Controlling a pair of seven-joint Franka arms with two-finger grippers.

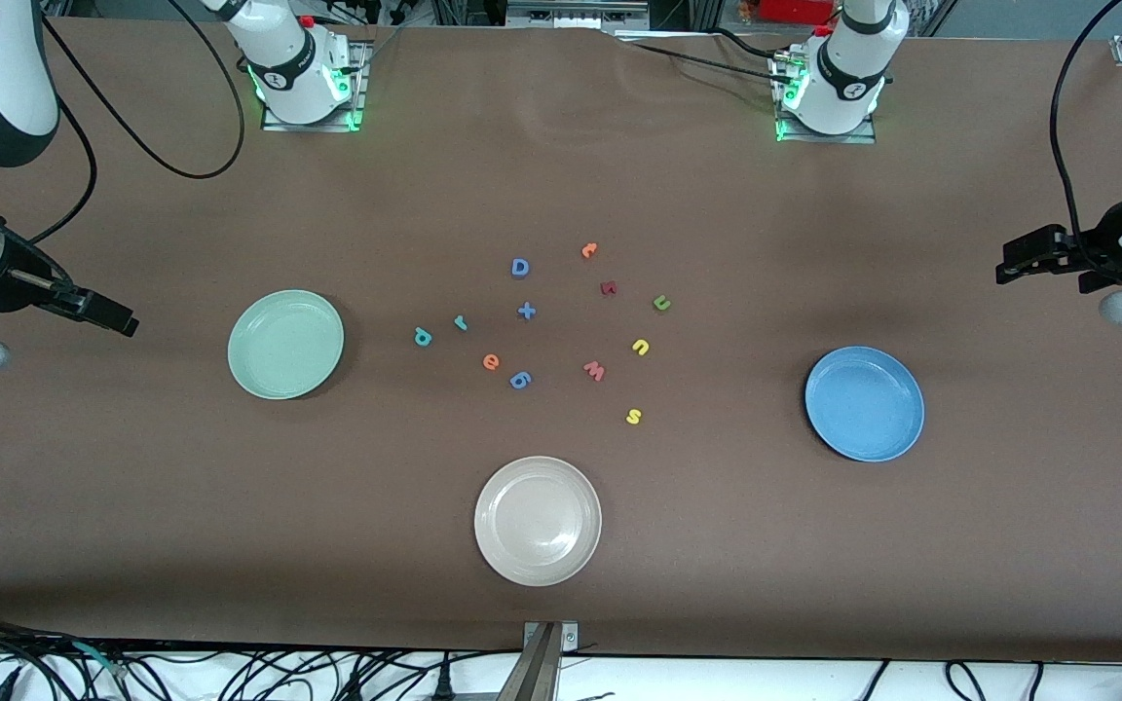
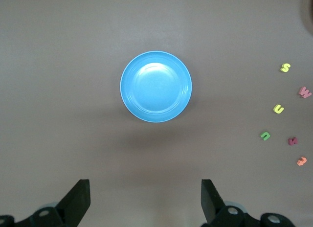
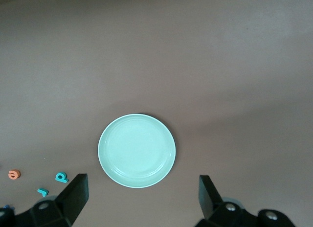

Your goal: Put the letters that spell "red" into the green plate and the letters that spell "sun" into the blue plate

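Note:
The teal r [image 1: 461,322], teal d shape [image 1: 423,337] and orange e [image 1: 490,362] lie mid-table, toward the empty green plate [image 1: 285,344]. The yellow s [image 1: 633,416], yellow u [image 1: 640,347] and green n shape [image 1: 661,303] lie toward the empty blue plate [image 1: 864,403]. My right gripper [image 1: 118,319] hangs open over the table's right-arm end; its wrist view shows the green plate [image 3: 136,150] past the gripper [image 3: 142,195]. My left gripper [image 1: 1014,263] hangs open over the left-arm end, with the blue plate [image 2: 156,86] ahead of the gripper [image 2: 145,197]. Neither holds anything.
A beige-white plate [image 1: 538,520] sits nearest the front camera. Mixed among the letters are a blue D [image 1: 520,268], a blue plus [image 1: 526,311], a blue 9 shape [image 1: 520,379], a dark red m shape, a reddish w [image 1: 594,370] and an orange letter [image 1: 589,250].

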